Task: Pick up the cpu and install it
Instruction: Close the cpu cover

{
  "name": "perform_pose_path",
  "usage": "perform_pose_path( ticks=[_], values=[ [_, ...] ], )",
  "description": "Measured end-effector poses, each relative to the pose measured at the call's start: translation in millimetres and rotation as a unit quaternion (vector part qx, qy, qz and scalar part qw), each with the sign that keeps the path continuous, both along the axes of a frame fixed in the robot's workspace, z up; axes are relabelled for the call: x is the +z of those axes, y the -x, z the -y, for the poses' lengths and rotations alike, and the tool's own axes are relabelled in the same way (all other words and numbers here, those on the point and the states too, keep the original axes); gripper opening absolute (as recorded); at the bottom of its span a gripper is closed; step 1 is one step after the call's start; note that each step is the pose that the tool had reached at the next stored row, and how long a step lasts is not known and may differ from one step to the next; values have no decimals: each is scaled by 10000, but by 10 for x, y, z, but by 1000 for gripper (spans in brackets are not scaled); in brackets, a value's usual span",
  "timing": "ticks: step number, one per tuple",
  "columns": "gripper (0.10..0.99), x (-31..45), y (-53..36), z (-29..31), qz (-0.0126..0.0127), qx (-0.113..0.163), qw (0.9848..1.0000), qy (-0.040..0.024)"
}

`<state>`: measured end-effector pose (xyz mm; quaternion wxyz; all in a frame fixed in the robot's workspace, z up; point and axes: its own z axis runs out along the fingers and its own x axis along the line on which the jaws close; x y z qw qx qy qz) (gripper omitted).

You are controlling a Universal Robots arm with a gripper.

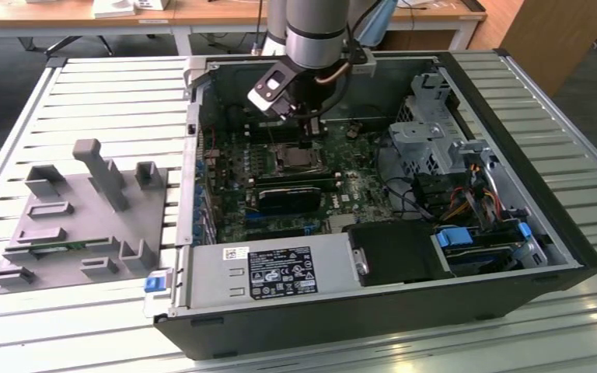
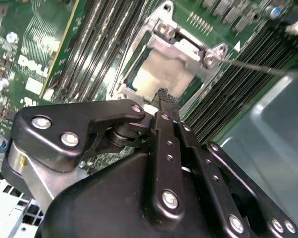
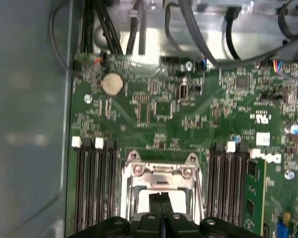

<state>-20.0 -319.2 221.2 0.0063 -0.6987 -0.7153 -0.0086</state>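
Exterior view: arm reaching into an open computer case, gripper with fingers together over the motherboard.

On the slatted table the case lies on its side, probably so the board faces up and the arm can come straight down from twelve o'clock. A grey fixture sits at nine o'clock of the case, close beside it. In both wrist views the fingers are pressed against each other with nothing between them, and their tips sit just above the opening of the metal socket frame. In the second wrist view the cpu appears as a pale silver-tan square lying flat inside that frame, so it looks already seated. Whether the tips touch it I cannot tell.
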Motion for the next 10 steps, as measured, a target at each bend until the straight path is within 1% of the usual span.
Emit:
perform_pose_path(
  ticks=[2, 7, 10],
  values=[
    [106, -9, 47, 0, 0, 0, 10000, 0],
    [106, -35, 131, 0, 0, 0, 10000, 0],
    [106, -39, 146, 0, 0, 0, 10000, 1]
  ],
)
